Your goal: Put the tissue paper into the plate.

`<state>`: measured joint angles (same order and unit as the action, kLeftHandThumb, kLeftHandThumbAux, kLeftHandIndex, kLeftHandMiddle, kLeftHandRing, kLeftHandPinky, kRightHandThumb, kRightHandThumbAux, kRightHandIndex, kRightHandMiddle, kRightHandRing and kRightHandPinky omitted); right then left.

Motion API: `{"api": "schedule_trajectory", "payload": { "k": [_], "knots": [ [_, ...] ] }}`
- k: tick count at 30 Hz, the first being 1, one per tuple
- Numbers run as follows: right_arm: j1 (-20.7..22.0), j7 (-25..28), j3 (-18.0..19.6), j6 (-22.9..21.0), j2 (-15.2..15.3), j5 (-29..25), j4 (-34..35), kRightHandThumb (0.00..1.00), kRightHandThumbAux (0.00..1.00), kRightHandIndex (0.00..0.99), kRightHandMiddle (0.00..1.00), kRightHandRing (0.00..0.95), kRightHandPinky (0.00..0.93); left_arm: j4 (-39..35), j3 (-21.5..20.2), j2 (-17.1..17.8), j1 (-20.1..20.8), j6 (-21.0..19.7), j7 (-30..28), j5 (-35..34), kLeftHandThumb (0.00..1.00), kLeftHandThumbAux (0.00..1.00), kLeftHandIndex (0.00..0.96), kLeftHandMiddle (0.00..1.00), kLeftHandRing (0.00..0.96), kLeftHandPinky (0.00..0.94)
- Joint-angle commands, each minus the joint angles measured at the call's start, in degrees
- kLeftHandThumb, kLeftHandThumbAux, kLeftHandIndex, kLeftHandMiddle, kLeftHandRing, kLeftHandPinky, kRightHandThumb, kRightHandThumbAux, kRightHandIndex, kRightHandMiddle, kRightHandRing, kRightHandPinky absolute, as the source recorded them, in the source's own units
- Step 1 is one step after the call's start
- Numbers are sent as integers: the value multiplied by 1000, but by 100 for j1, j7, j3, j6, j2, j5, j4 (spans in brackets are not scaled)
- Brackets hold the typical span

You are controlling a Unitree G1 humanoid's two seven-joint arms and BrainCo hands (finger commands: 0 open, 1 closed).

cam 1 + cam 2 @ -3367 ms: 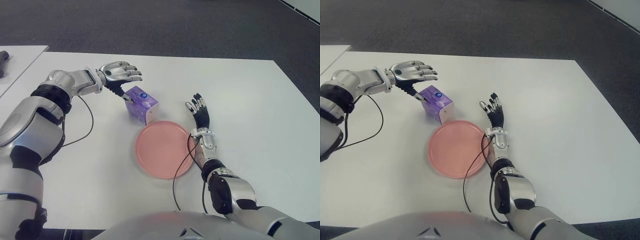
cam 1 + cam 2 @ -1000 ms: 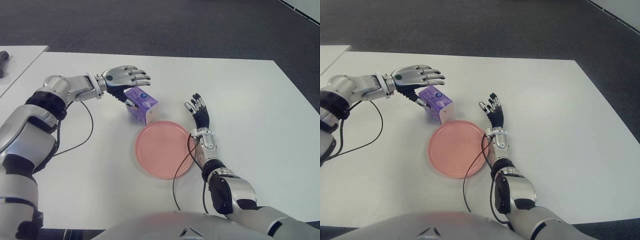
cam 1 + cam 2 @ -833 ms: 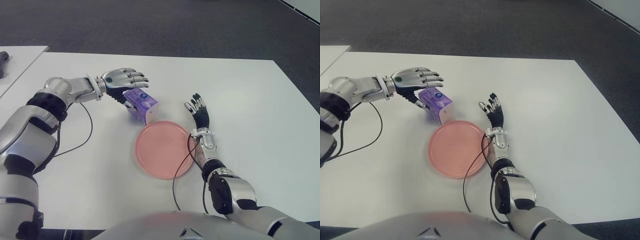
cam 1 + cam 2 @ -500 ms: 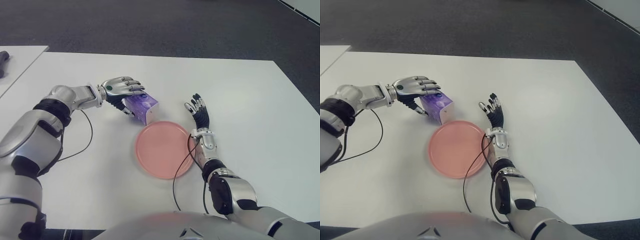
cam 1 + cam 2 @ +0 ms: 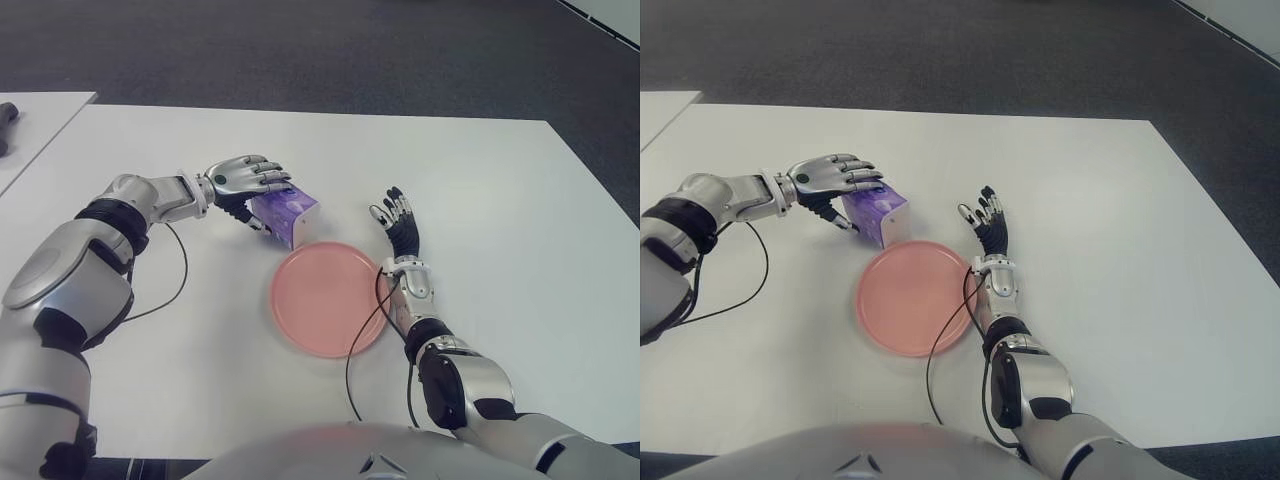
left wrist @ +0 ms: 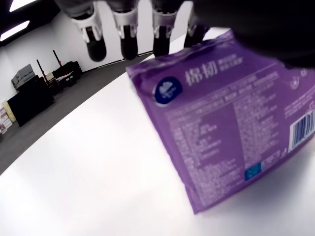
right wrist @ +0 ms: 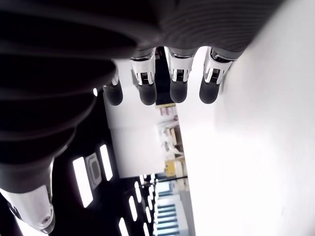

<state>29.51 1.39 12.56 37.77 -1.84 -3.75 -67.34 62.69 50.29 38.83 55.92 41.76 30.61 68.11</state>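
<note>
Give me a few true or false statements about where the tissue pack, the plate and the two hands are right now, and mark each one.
1. The purple tissue pack lies inside the pink plate. False: it sits on the white table, just beyond the plate's far left rim.
2. The left hand is at the tissue pack, fingers curled over its top. True.
3. The right hand holds the plate. False: it holds nothing, fingers extended, showing to the right of the plate.
4. The plate has nothing in it. True.
</note>
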Motion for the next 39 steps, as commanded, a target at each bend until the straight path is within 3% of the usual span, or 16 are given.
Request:
{"api": "schedule_trajectory", "payload": {
  "k": [1, 9, 21, 39],
  "knots": [
    [-683, -84, 49, -474, -9, -45, -366, 84, 660, 75, 79, 51, 56, 241, 209, -83, -38, -69, -23, 181, 502, 126, 0, 0, 0, 0],
    [-692, -98, 14, -499, -8, -17, -345, 93, 647, 74, 78, 50, 56, 680, 487, -353, -136, -404, 297, 260, 500, 125, 0, 0, 0, 0],
    [-731, -107, 8, -499, -13, -21, -314, 98, 631, 76, 81, 52, 54, 857, 702, -568, -228, -476, 546, 178, 494, 129, 0, 0, 0, 0],
    [-750, 33, 69, -483, -57, -131, -309, 112, 643, 88, 90, 56, 55, 782, 490, -740, -176, -475, 936, -126, 435, 142, 0, 0, 0, 0]
  ]
}}
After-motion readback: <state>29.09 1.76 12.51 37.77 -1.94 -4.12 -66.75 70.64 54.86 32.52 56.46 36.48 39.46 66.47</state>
